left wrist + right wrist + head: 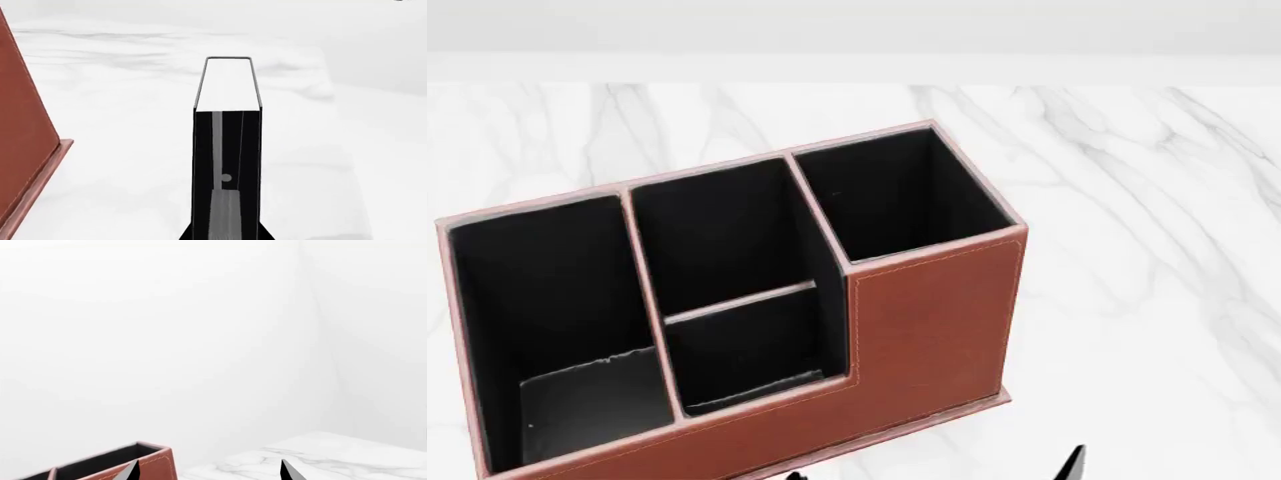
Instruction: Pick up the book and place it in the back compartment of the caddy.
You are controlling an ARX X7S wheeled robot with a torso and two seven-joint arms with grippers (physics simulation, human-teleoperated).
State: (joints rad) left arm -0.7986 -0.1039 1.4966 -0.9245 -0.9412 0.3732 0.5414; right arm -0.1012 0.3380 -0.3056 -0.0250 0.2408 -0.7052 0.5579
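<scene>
Left gripper (227, 200) clamps book (228, 85), unseen overhead.

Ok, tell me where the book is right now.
The book shows only in the left wrist view, close before the camera above the marble table, with the caddy's brown outer wall beside it.

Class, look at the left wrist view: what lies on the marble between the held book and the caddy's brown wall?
Nothing. In the left wrist view only bare white marble table separates the book from the caddy.
</scene>
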